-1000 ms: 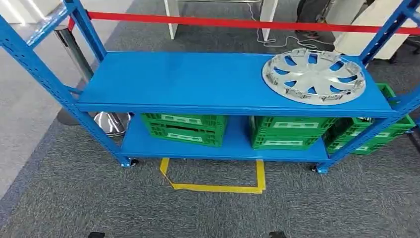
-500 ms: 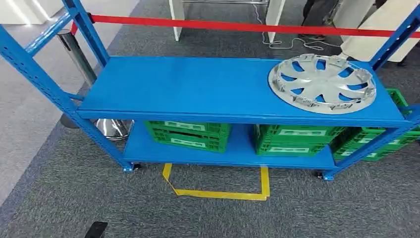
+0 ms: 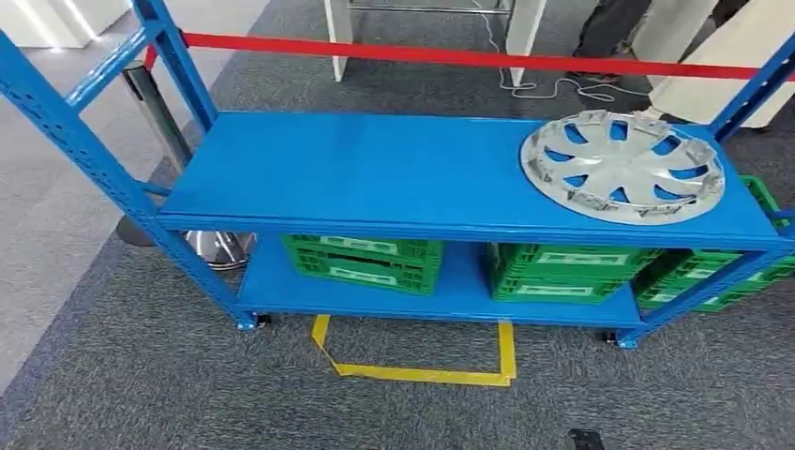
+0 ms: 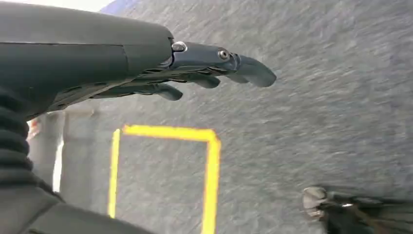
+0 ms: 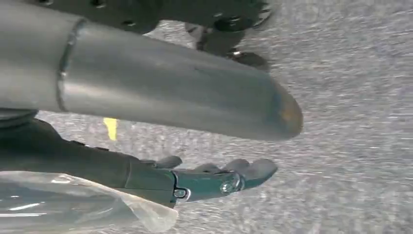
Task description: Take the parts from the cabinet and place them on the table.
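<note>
A silver hubcap (image 3: 623, 167) lies flat at the right end of the blue rack's upper shelf (image 3: 375, 169); the rest of that shelf is bare. My left hand (image 4: 195, 73) hangs over the grey carpet, its fingers stretched out and apart, holding nothing. My right hand (image 5: 214, 178) likewise hangs above the carpet with its fingers extended and nothing in it. Both hands are well away from the rack.
Green crates (image 3: 366, 261) (image 3: 572, 272) stand on the lower shelf, with another (image 3: 722, 277) at the right end. Yellow floor tape (image 3: 422, 373) marks a square before the rack. Behind run a red belt (image 3: 450, 54) and its chrome post (image 3: 155, 103). A person's legs (image 3: 609, 28) stand at the back.
The whole picture has shifted right and slightly down, so the camera has moved; the rack now looks a little closer. The hubcap and the crates keep their places on the rack.
</note>
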`<state>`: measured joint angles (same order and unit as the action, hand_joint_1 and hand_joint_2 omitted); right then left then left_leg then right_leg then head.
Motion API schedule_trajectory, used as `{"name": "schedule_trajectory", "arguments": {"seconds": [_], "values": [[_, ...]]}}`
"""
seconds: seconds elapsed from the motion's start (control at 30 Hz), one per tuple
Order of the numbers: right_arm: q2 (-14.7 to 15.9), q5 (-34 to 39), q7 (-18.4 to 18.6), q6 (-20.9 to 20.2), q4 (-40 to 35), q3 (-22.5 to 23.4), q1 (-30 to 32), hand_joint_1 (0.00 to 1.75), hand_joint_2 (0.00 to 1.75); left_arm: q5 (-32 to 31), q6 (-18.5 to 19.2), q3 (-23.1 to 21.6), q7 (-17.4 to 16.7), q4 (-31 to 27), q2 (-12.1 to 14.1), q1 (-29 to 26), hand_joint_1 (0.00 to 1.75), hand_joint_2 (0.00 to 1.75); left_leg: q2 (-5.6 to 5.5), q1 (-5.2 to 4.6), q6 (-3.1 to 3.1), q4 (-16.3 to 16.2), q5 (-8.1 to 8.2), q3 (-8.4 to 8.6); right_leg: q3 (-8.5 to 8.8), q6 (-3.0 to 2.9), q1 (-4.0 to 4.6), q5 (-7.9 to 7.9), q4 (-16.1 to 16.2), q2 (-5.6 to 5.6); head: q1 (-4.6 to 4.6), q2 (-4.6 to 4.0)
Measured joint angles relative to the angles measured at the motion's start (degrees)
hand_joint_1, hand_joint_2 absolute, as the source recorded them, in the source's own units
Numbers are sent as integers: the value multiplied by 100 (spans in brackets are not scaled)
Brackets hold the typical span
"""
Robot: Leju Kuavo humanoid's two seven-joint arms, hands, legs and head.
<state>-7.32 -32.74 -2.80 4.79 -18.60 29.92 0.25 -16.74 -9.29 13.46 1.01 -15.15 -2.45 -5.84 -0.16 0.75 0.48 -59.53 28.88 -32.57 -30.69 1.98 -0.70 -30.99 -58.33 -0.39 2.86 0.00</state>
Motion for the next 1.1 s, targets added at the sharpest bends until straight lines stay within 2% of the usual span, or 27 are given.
{"name": "schedule_trajectory", "arguments": {"seconds": [0.03,0.07,0.17,0.2,0.23,0.27,0.33,0.37,0.47,0.5,0.53,0.57,0.6,0.63,0.67,0.7,0.77,0.8,0.83,0.87,0.9,0.93,0.97,1.0,1.03,1.07,1.1], "values": [[46,158,17,-22,-28,-137,22,0,0,84,43,-63,0,0,0,-7,0,175,14,19,39,24,-23,4,-3,24,-17,-75,-68,12,-9,-2],[66,300,22,-42,-30,-254,59,0,0,149,76,-111,0,-13,2,5,0,175,12,18,79,24,-22,-7,-122,32,-9,-265,-304,20,-13,0],[146,717,68,-101,-26,-610,274,0,0,358,190,-260,0,-173,44,55,0,175,13,-9,132,22,-9,-13,-726,46,-7,-866,-1560,26,-44,0],[155,852,90,-127,-2,-728,377,0,0,428,234,-308,0,-247,48,86,0,175,12,-23,135,21,-7,-7,-847,44,-6,-879,-1777,28,-50,0],[170,974,98,-142,33,-827,473,0,0,489,262,-354,0,-336,52,124,0,175,10,-29,141,21,-3,-1,-822,30,-3,-746,-1691,28,-48,-2],[188,1079,103,-157,76,-915,567,0,0,539,293,-388,0,-436,52,172,0,175,4,-36,140,19,1,5,-683,5,2,-505,-1367,28,-53,0],[242,1282,122,-179,157,-1090,734,0,0,637,358,-474,0,-633,55,277,0,175,-7,-39,124,18,13,29,-224,-54,13,-23,-402,27,-55,-2],[275,1407,129,-194,193,-1195,810,0,0,704,385,-522,-2,-722,57,325,0,175,-4,-68,93,6,29,25,-87,-77,37,-8,-80,25,-59,-2],[352,1806,164,-251,227,-1546,984,0,0,915,498,-666,-9,-870,96,360,0,175,4,-72,8,20,14,23,-29,-103,55,37,-67,51,-48,-2],[378,1943,170,-271,225,-1663,996,0,0,984,540,-712,-13,-876,103,336,0,175,3,-71,-19,29,11,33,-29,-126,49,51,-47,49,-48,-2],[385,2068,186,-293,205,-1766,988,0,0,1045,570,-752,-33,-876,120,286,0,175,-2,-61,-57,-13,65,36,-16,-185,-1,89,0,25,-53,0],[422,2175,186,-299,144,-1856,955,0,0,1112,608,-802,-35,-876,109,190,0,0,-1,-56,-97,-148,186,-16,-18,-203,3,96,7,17,-33,-2],[437,2293,190,-310,52,-1956,900,0,0,1158,638,-839,-35,-865,114,91,0,0,0,-44,-122,-458,400,-150,-21,-245,3,92,7,16,-28,-2],[457,2391,197,-334,-35,-2039,829,0,0,1215,664,-872,-39,-811,129,-5,0,0,-1,-33,-144,-907,632,-340,-20,-248,5,91,7,16,-33,-2],[472,2474,201,-352,-134,-2113,748,0,175,1254,684,-892,-50,-732,136,-112,0,0,-1,-32,-162,-1337,811,-530,-21,-249,8,90,7,15,-33,-2],[481,2548,205,-358,-242,-2172,664,0,175,1287,712,-922,-57,-650,142,-222,0,0,-1,-30,-173,-1602,873,-650,-20,-250,8,89,7,15,-33,-2],[498,2648,216,-367,-469,-2264,499,0,175,1333,736,-953,-94,-482,146,-434,0,0,0,-15,-177,-1399,622,-557,-9,-246,6,85,6,15,-31,-2],[503,2692,218,-372,-599,-2306,406,0,175,1364,754,-970,-101,-382,153,-547,0,0,1,-8,-167,-954,350,-352,5,-240,5,81,2,16,-33,-2],[507,2736,218,-380,-715,-2352,321,0,175,1388,765,-983,-101,-292,164,-648,0,0,5,25,-204,-439,102,-106,17,-237,-20,65,-9,16,-33,0],[540,2797,221,-391,-846,-2406,240,0,175,1421,774,-1014,-101,-201,153,-735,0,0,1,71,-323,-72,49,65,8,-207,44,42,-29,19,-26,-2],[610,2865,223,-393,-936,-2448,185,0,175,1453,798,-1047,-101,-137,142,-784,0,0,-36,69,-320,25,99,113,-87,-204,77,-39,-106,33,5,0],[619,2964,232,-420,-981,-2526,182,0,175,1504,824,-1075,-103,-120,149,-827,0,0,-36,56,-87,0,125,107,-79,-194,112,-20,-74,27,-57,-2],[629,3044,238,-431,-981,-2579,196,0,0,1539,848,-1097,-103,-125,149,-820,0,175,-37,55,-128,0,100,107,-64,-208,106,-34,-65,18,-70,-2],[649,3108,251,-441,-957,-2620,250,0,0,1573,870,-1115,-101,-153,149,-771,0,175,-48,37,-108,0,110,105,-54,-188,97,-22,-49,17,-85,-2],[651,3149,267,-446,-916,-2657,318,0,0,1589,872,-1128,-101,-211,149,-712,0,0,-65,31,-103,0,105,102,-46,-178,87,-16,-39,3,-81,-2],[651,3178,278,-450,-872,-2688,392,0,0,1611,881,-1145,-101,-269,149,-639,0,175,-66,27,-100,0,107,101,-35,-164,83,-8,-33,-6,-81,-2],[651,3204,297,-452,-813,-2719,496,0,0,1621,885,-1163,-101,-322,151,-564,0,175,-66,21,-96,0,109,99,-17,-152,76,0,-30,-2,-83,-2]]}}
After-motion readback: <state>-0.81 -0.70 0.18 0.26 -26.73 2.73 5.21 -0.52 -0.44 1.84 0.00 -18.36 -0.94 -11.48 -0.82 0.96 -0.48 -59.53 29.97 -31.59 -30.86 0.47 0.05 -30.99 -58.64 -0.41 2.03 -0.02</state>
